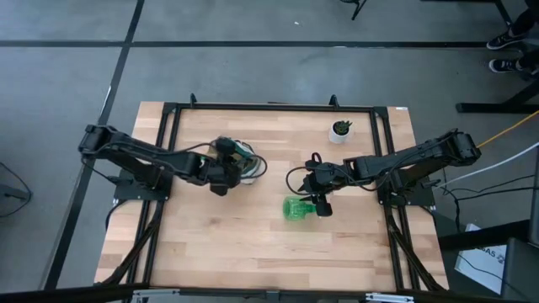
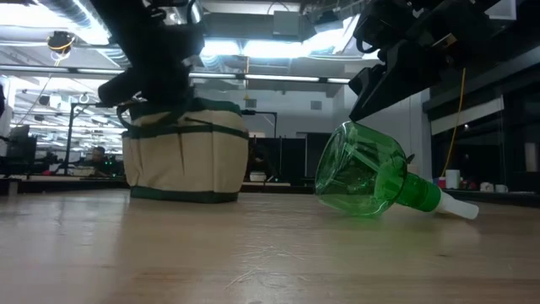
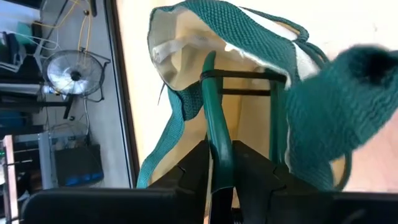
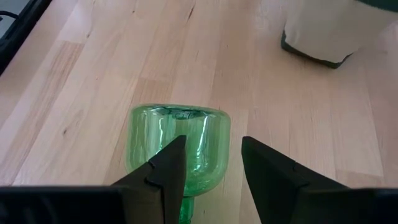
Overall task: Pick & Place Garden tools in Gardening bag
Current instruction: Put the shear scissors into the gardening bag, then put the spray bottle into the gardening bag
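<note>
The cream gardening bag with green trim (image 1: 246, 165) stands upright on the table at mid-left. It also shows in the low view (image 2: 186, 152). My left gripper (image 1: 221, 177) is at the bag's left rim, shut on a slim green tool part (image 3: 214, 93) that reaches into the bag's mouth (image 3: 180, 56). The green translucent spray bottle (image 1: 296, 209) lies on its side, its white nozzle (image 2: 460, 207) toward the right. My right gripper (image 4: 211, 146) is open just above the bottle's neck end, one finger over the bottle, the other clear of it on the bag's side. I see no touch. The other tools are out of view. My left gripper pinches a slim green bar of a tool (image 3: 219, 140) between its two fingers (image 3: 196, 168). The bar runs forward out of the fingers, along them. It goes past a dark crosspiece (image 3: 242, 74) into the bag's opening, clear of the table. What kind of tool it is cannot be told.
A small green plant in a white pot (image 1: 341, 130) stands at the far right of the table. A black frame (image 1: 173, 108) borders the wooden top. Bare wood lies between bag and bottle and along the near edge. The bag's green straps (image 3: 348, 93) hang by my left gripper.
</note>
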`<action>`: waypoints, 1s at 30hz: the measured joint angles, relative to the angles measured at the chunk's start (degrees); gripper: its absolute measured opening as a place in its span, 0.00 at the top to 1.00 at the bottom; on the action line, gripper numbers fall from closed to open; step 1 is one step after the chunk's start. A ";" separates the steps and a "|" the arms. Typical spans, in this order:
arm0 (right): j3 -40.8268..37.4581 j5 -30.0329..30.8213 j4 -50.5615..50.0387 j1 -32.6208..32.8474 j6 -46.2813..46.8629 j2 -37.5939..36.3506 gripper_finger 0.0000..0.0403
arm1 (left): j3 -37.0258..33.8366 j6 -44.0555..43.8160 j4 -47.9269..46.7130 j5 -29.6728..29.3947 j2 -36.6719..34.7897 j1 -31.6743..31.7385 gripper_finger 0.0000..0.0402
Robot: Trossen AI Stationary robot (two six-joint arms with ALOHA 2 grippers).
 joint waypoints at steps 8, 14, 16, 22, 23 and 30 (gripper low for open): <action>0.02 0.00 0.10 0.00 0.00 0.00 0.61 | 0.00 -0.85 2.05 -0.76 1.25 0.02 0.77; 0.02 0.00 0.04 0.00 0.00 0.00 0.61 | 0.00 -1.29 2.49 -1.09 1.22 -0.04 0.71; 0.02 0.00 -0.02 0.02 0.00 0.02 0.61 | 0.00 -2.45 2.49 -1.95 1.22 -0.07 0.69; 0.02 0.00 -0.07 0.01 0.00 0.01 0.61 | 0.00 -4.96 2.37 -3.48 0.86 -1.05 0.64; 0.02 0.00 -0.07 0.00 -0.01 0.00 0.61 | 0.00 -4.96 2.27 -3.53 0.70 -1.50 0.64; 0.02 0.00 -0.07 0.00 -0.02 0.02 0.61 | 0.02 -6.03 2.40 -9.29 -1.33 -6.35 0.65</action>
